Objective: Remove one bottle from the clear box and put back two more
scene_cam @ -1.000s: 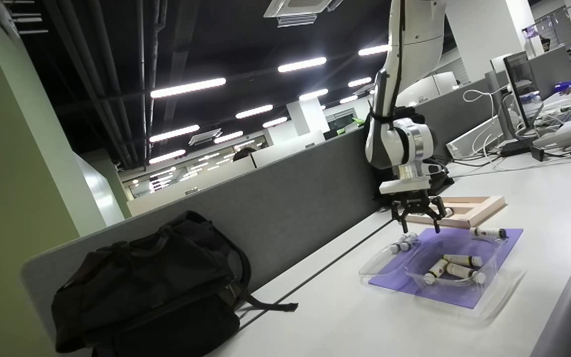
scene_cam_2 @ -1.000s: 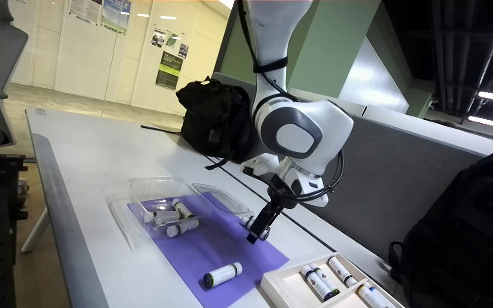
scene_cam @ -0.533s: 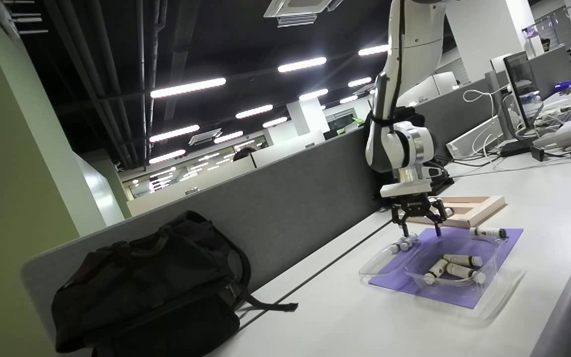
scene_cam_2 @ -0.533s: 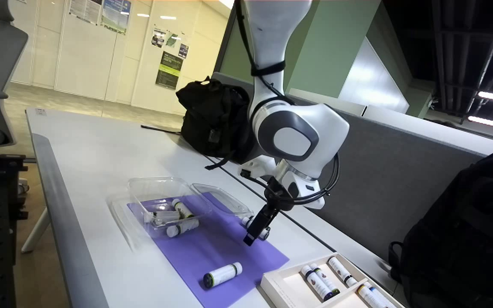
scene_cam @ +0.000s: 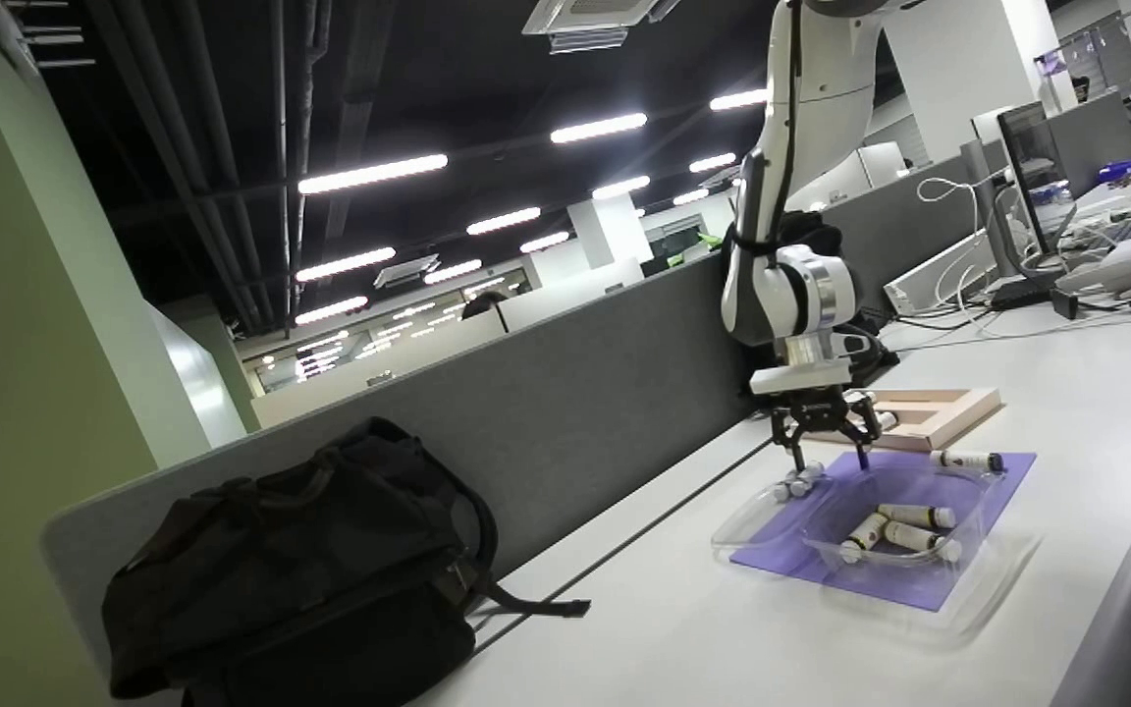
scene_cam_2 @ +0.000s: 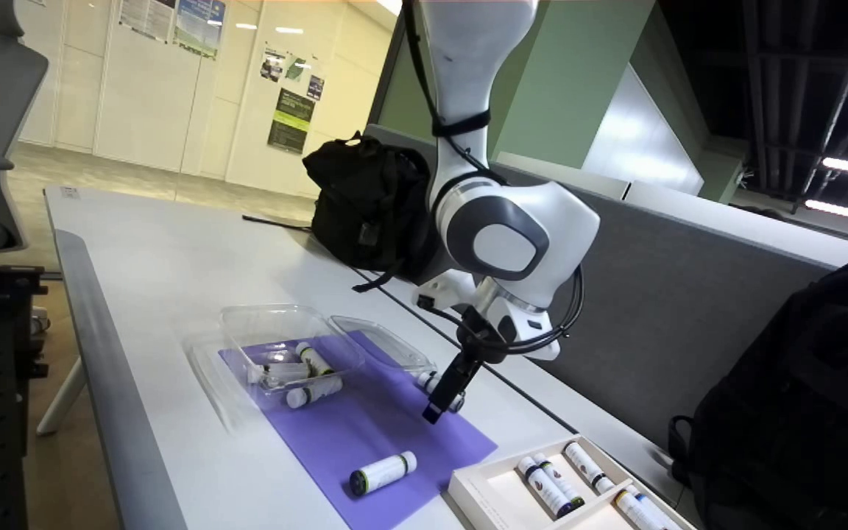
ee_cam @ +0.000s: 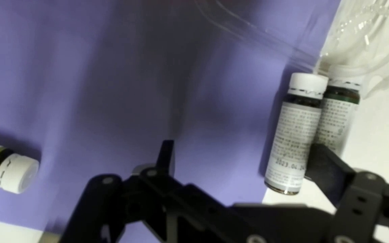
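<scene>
In the wrist view the pincer (ee_cam: pixel 242 146) is being held spread wide, nothing being gripped. The nearer bottle (ee_cam: pixel 294 135), at three o'clock, is being framed in the gap, beside the finger (ee_cam: pixel 331 173) toward four o'clock; the second bottle (ee_cam: pixel 339 116), alongside, is being partly hidden by that finger, and contact cannot be judged. Farther off, in an exterior view, a loose bottle (scene_cam_2: pixel 381 473) is being borne by the purple sheet (scene_cam_2: pixel 372 423) at seven o'clock from the pincer; toward ten o'clock, three bottles (scene_cam_2: pixel 313 359) are being contained by the clear box (scene_cam_2: pixel 269 327). The putting-back step is probably being prepared. Next, a sideways correction is seemingly being called for, so that the finger can be slipped between the pair before lowering and squeezing; a knock is otherwise being risked.
</scene>
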